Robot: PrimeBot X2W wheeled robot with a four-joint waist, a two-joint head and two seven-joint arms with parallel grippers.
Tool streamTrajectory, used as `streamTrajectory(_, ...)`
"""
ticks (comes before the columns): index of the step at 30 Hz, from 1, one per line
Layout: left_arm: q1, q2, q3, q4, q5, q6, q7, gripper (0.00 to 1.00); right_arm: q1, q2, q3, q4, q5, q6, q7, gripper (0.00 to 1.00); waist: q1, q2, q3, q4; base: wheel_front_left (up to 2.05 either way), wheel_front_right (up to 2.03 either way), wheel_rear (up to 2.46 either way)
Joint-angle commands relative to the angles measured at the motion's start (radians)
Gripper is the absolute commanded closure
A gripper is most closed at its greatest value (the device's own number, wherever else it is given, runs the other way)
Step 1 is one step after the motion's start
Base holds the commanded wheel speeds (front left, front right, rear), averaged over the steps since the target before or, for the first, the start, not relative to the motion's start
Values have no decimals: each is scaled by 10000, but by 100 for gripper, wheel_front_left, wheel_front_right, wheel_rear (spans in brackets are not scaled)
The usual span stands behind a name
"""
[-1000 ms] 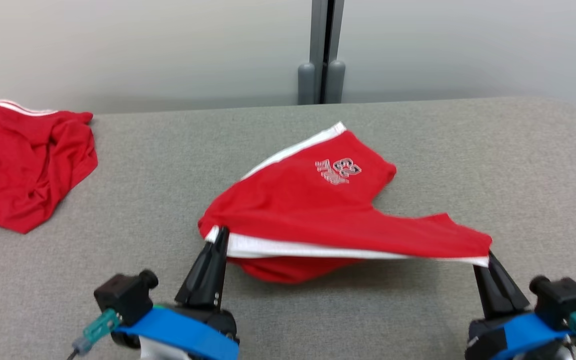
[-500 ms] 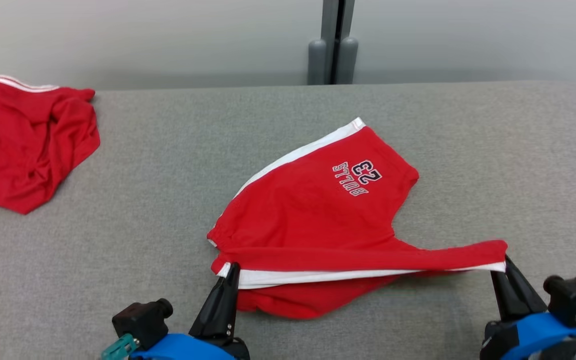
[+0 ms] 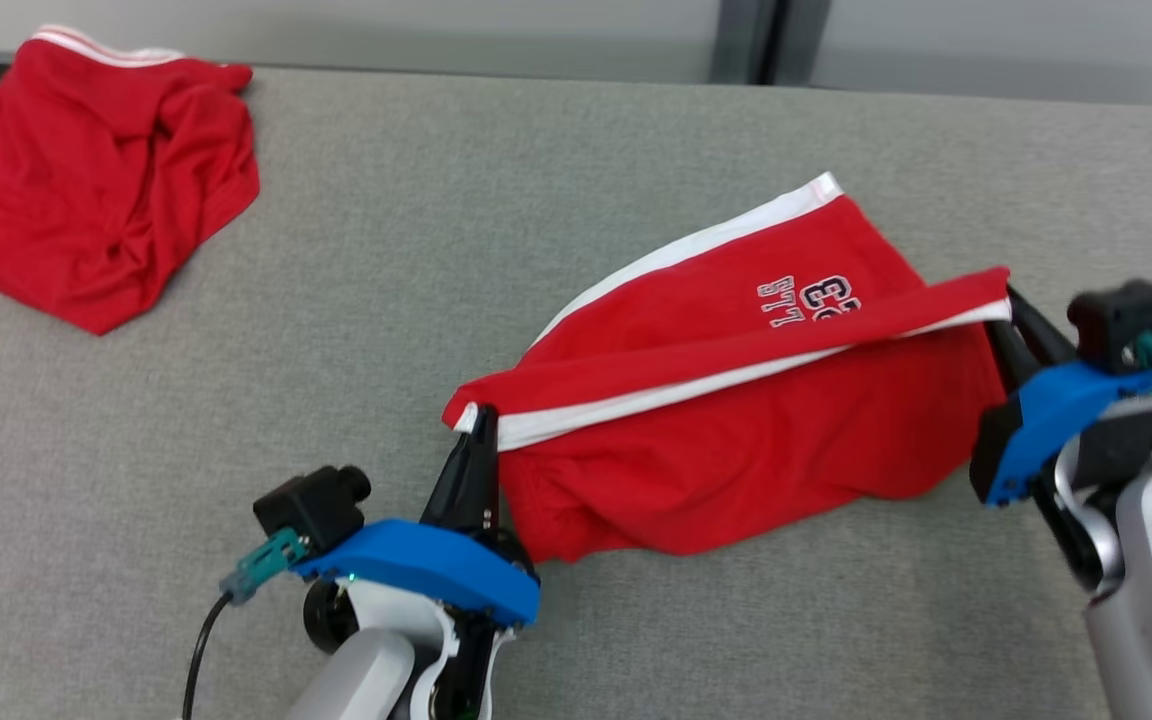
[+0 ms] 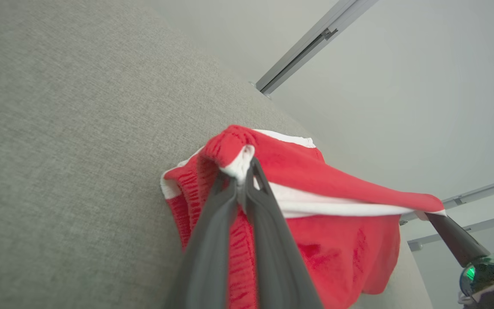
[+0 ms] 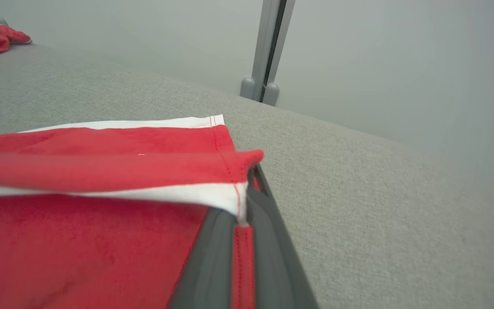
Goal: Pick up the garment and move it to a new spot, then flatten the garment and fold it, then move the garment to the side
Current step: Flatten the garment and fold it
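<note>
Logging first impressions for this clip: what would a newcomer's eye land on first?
The red garment at the middle, its white-trimmed edge stretched taut between the left tool and the right tool, each shut on a corner. Then a second red garment, crumpled at the grey table's far left corner.
</note>
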Motion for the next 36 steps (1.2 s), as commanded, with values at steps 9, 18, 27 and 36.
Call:
streamTrajectory(9, -1458, -512, -42, 1297, -162, -189, 127, 100, -2505, -920, 1074, 2241, 484, -18, 593, 100, -2, -2, 802, 702, 0, 0, 0)
streamTrajectory(18, -2265, -769, -125, 1991, -188, -81, -1, 81, -4167, -1133, 2075, 3961, 893, -16, 587, 89, -2, -2, 1099, 893, 0, 0, 0)
streamTrajectory(27, -2539, -875, -446, 2116, 56, 73, -344, 0, -5416, -1007, 2308, 5555, 1183, -11, -117, 0, -2, -2, 1128, 929, 0, 0, 0)
streamTrajectory(36, -1993, -91, -658, 1422, 445, 224, -257, 0, -5627, -1153, 2485, 6500, 1536, -11, -690, 0, -2, -2, 687, 885, 0, 0, 0)
